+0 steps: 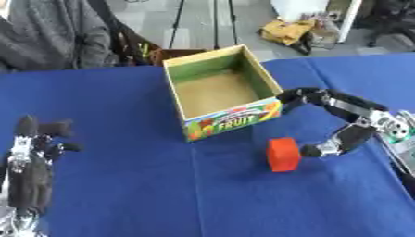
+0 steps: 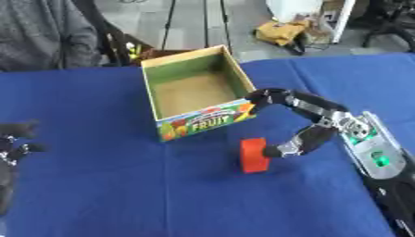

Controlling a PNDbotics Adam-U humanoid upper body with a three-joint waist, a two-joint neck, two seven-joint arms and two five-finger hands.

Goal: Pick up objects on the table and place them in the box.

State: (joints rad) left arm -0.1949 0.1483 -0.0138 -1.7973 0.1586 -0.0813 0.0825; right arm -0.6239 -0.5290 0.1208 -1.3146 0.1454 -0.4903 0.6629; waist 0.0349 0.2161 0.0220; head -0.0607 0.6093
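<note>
Two hands show. The right hand (image 1: 356, 121) reaches in from the right, spread wide and holding nothing: its thumb tip sits just beside the right face of the red block (image 1: 284, 154), while its fingers arch up to the near right corner of the box (image 1: 185, 88). That block stands on the blue tablecloth (image 1: 162, 185), near the box's printed front wall, with bare cloth to its left and front. At the lower left, the left hand (image 1: 32, 162) rests open, fingers pointing right.
</note>
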